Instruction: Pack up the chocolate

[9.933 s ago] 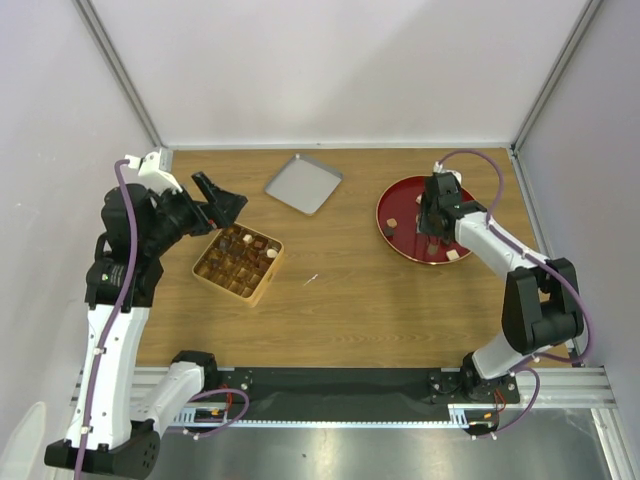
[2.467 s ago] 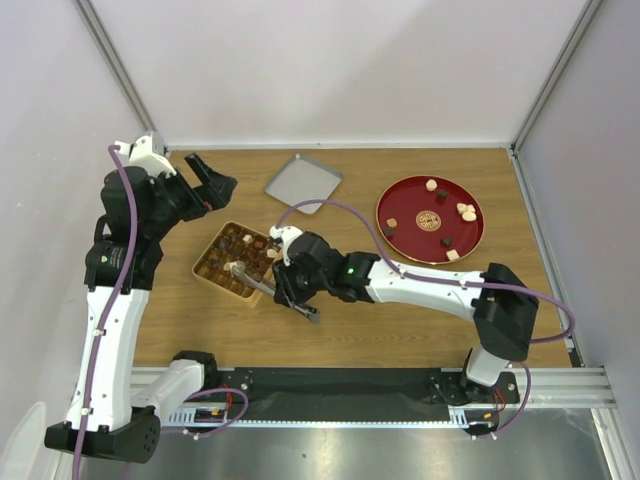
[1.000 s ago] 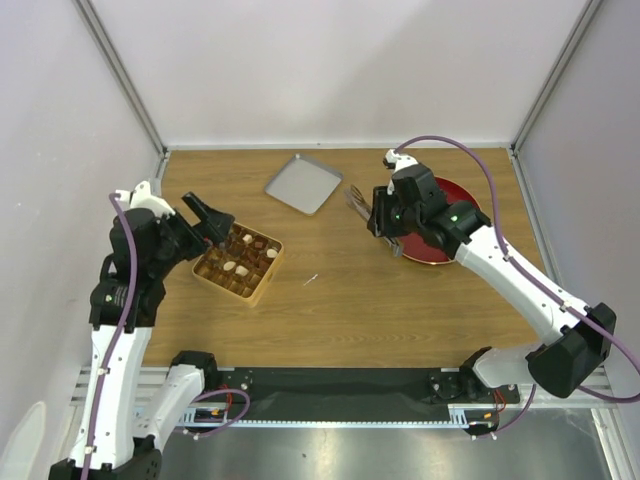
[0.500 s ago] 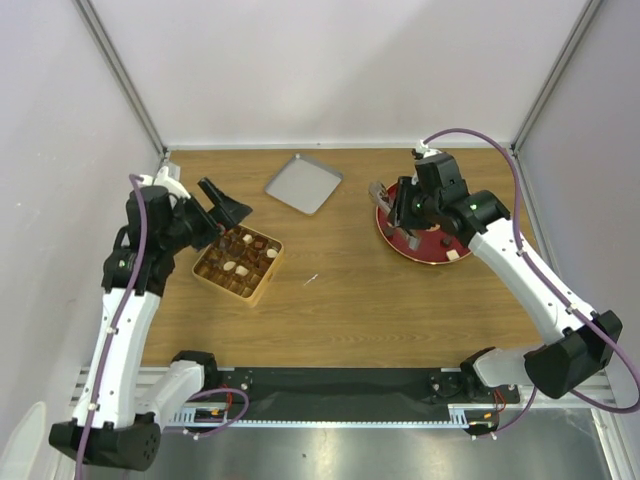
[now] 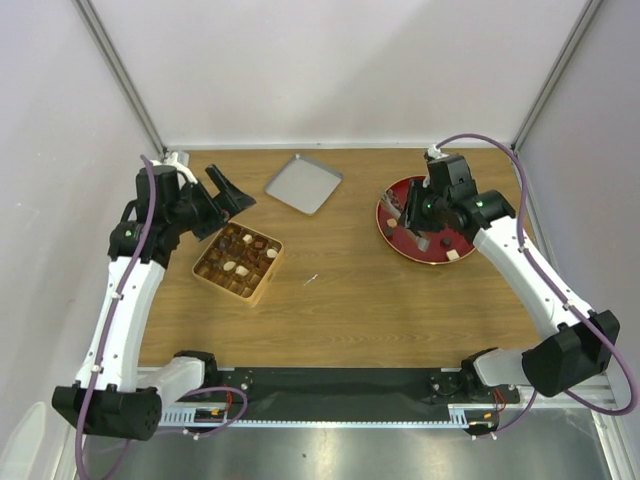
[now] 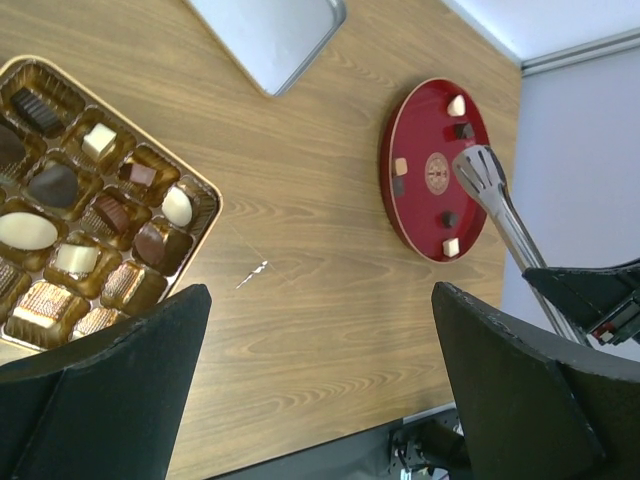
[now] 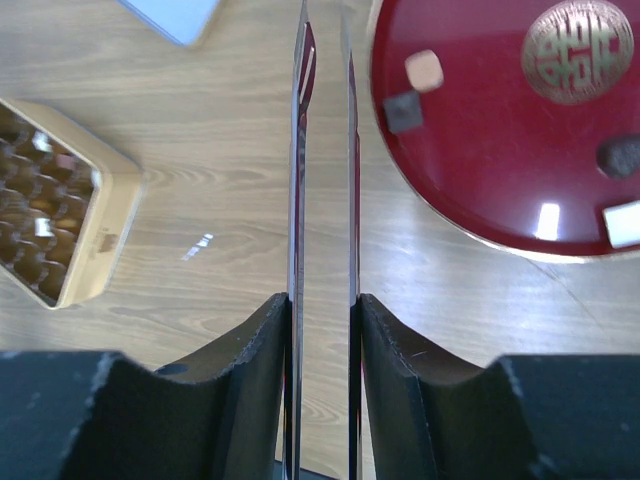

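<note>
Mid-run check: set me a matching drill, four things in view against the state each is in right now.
1 tongs
2 left gripper
3 grey tray
4 box

A open, holding nothing
B many cells filled with chocolates
C clamped in the right gripper
D bare, nothing on it

Pairs: 1-C, 2-A, 3-D, 4-B

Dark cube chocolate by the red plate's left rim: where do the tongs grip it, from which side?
Probably across two opposite flat side faces of the dark cube, tongs coming straight down. It sits flat on the red plate, and the tan cube lies close beside it, so choose faces not turned toward that neighbour.
</note>
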Tool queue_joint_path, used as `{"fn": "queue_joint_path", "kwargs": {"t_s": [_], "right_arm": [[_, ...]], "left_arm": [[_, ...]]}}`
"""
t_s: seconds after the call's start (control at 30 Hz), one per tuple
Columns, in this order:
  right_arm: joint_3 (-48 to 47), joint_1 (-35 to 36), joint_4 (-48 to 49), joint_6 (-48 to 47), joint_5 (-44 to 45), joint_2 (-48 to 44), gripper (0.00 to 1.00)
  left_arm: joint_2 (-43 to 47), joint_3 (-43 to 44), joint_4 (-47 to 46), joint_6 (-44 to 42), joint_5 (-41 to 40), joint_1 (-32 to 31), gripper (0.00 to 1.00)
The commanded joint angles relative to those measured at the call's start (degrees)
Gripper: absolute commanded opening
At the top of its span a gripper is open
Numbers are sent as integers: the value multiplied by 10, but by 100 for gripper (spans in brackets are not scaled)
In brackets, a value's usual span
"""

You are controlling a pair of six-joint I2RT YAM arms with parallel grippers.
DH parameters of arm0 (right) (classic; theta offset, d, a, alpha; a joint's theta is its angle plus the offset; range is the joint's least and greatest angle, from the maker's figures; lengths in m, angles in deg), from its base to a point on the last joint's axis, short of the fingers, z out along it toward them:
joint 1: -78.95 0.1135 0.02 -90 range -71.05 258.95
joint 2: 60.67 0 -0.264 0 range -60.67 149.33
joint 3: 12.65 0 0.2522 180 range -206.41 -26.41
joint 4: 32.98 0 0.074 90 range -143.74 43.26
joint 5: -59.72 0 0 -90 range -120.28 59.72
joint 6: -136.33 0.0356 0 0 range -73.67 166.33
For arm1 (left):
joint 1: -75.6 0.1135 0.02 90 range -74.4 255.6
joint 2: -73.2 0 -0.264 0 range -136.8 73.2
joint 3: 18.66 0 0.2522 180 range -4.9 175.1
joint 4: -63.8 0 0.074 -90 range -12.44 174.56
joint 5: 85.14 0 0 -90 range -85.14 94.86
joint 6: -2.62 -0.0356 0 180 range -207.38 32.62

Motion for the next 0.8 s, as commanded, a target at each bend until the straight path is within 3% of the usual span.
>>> {"fn": "queue_joint_path", "kwargs": {"t_s": [0.0, 0.77], "right_arm": [[28, -17, -3, -15, -16, 1, 39], [90, -25, 89, -26, -9, 76, 39]], "left_arm": [[-3, 7, 0, 2, 1, 4, 100], [-85, 29, -24, 18, 14, 4, 100]]}}
